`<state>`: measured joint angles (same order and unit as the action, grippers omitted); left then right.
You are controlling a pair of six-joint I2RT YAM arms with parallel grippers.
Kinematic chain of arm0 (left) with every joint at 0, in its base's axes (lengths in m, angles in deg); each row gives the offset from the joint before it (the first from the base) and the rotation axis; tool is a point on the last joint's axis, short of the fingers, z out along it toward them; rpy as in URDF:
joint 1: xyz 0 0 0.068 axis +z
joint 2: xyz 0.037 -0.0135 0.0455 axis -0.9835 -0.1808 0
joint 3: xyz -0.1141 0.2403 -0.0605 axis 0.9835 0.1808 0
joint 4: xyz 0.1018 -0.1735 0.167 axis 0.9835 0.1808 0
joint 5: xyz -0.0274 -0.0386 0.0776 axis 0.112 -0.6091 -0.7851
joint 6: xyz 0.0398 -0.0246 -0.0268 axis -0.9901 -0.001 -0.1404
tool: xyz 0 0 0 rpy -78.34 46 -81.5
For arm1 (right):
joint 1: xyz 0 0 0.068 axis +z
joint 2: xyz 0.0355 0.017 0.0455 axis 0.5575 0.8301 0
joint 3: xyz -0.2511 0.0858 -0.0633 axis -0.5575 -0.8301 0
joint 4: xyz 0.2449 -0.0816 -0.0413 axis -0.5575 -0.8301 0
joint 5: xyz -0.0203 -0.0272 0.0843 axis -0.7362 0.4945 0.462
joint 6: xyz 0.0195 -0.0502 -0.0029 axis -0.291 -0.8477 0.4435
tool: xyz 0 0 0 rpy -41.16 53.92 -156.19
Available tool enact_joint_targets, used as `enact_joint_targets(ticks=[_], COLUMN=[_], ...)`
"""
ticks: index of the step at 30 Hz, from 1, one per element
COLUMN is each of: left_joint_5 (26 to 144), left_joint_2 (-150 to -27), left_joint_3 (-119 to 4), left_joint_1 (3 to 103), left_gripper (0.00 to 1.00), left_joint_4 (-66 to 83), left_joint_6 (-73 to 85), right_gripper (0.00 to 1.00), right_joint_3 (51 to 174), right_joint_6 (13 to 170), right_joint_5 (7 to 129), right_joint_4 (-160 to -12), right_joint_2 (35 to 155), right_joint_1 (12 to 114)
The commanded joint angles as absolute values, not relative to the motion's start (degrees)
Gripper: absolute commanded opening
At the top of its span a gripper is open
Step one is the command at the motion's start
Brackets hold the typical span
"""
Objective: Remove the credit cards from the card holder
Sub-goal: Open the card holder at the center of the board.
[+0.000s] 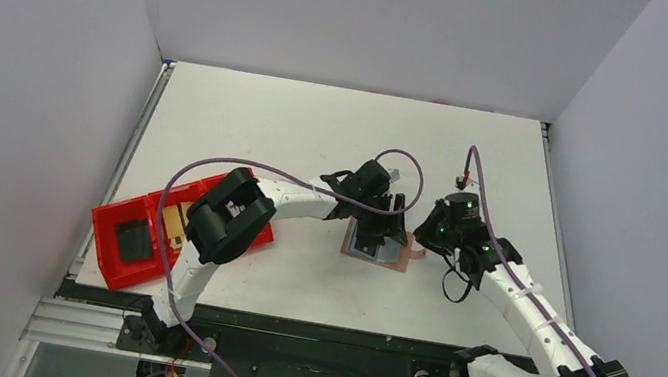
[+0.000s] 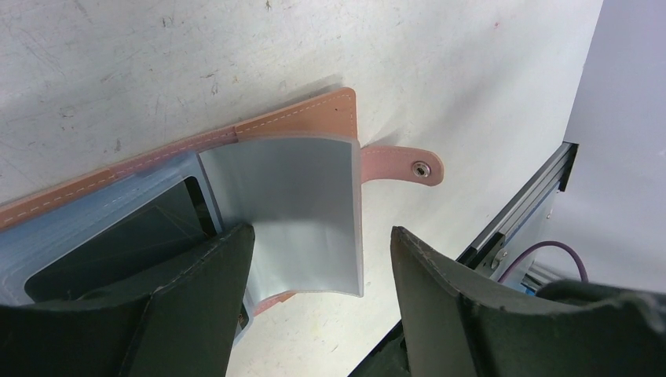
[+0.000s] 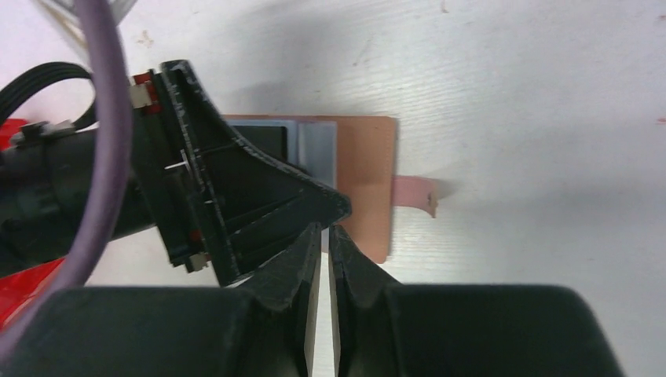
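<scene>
The card holder (image 1: 392, 257) lies open on the table, tan leather with a pale blue-grey inside (image 2: 78, 228) and a snap tab (image 2: 408, 166). One pale blue-grey plastic sleeve curves up off the leather. My left gripper (image 2: 318, 247) is open directly over the holder (image 2: 294, 118), its fingers either side of that sleeve; the left finger (image 2: 204, 290) is at the sleeve's edge. My right gripper (image 3: 324, 232) is shut with only a thin slit, nothing visibly between the tips, off the holder's (image 3: 365, 181) right edge beside the left gripper's finger (image 3: 259, 196).
A red tray (image 1: 105, 264) stands at the table's left edge with a black pouch-like item (image 1: 134, 240) and a tan item (image 1: 173, 221) in it. The table's front rail (image 2: 518, 212) runs well in front of the holder. Purple cables loop over both arms.
</scene>
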<state>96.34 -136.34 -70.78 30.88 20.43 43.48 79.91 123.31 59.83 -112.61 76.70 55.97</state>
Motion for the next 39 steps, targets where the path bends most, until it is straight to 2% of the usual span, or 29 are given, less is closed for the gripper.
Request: enact_joint_targets(ticks=[1,7,19,25,33,39], left_joint_5=[95.52,97.33,98.35,100.10,110.47,113.47], left_joint_2=[-134.67,-131.86,-129.64,-129.37,-131.75,-133.05], left_joint_3=[-72.25,-71.07,-70.36,-71.51,-74.49,-73.18], left_joint_1=[31.06,32.38,35.00,35.36,35.80,35.81], left_gripper=[0.63,0.66,0.67,0.67,0.67,0.65], left_joint_4=[20.97,19.56,19.97,20.40,18.84,15.94], left_joint_6=[43.72,45.10,45.07,45.32,47.40,50.55], right_gripper=[0.05,0.00,0.00,0.00,0.00,0.00], right_joint_3=[77.96,72.42,71.49,72.63,72.75,72.55], right_joint_6=[124.81,126.95,127.93,125.82,124.32,123.77], right_joint_5=[67.00,72.57,76.44,75.39,70.50,66.53], right_joint_4=[-104.42,-97.10,-91.22,-91.20,-90.24,-90.04], right_joint_2=[74.12,72.80,75.87,78.31,81.40,82.45], right_joint_1=[55.69,55.69,56.69,60.46,64.90,66.81])
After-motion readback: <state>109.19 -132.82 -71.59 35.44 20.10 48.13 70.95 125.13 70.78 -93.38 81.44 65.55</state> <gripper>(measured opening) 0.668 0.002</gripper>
